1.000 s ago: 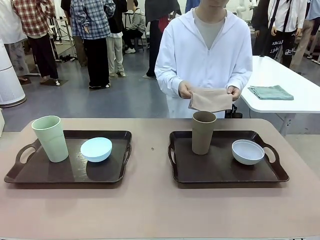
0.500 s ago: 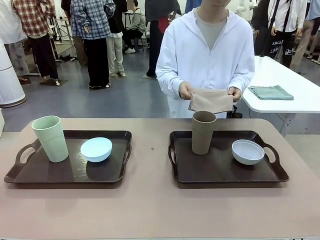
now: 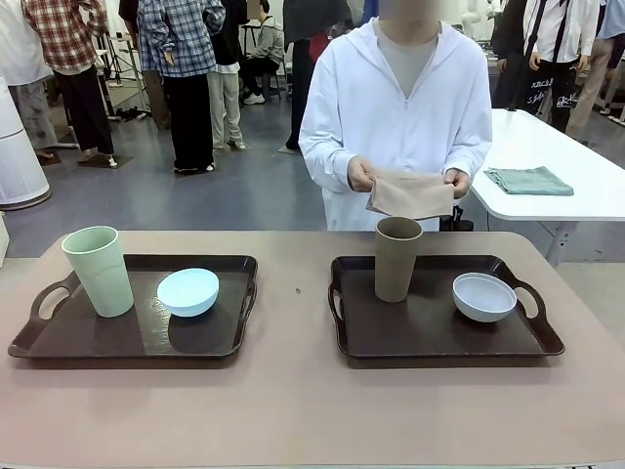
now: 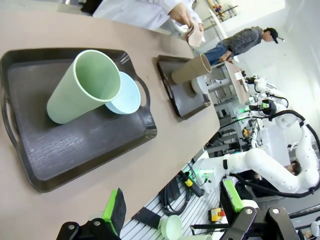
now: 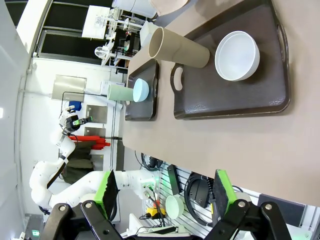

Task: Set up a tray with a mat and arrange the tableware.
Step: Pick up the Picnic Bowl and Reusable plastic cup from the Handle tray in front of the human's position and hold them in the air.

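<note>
Crowded workshop behind; pinkish table (image 3: 293, 410) up front. Left gripper (image 4: 172, 205) — fully open, empty, back off the table's near edge. Right gripper (image 5: 165, 192) same: spread wide, nothing held. Next out: left tray (image 3: 127, 354) w/ pale green cup (image 3: 99, 271) upright beside light blue bowl (image 3: 187, 291); right tray (image 3: 439, 357) w/ brown cup (image 3: 397, 258) and whitish-blue bowl (image 3: 484, 296), apart. Beyond, tan folded mat (image 3: 411, 195) in person's hands (image 3: 359, 176), past far edge. Prob. light, stiff plastic, slick — pinch cups across mid-wall, bowls by rim. Mat soft, floppy; take by an edge.
</note>
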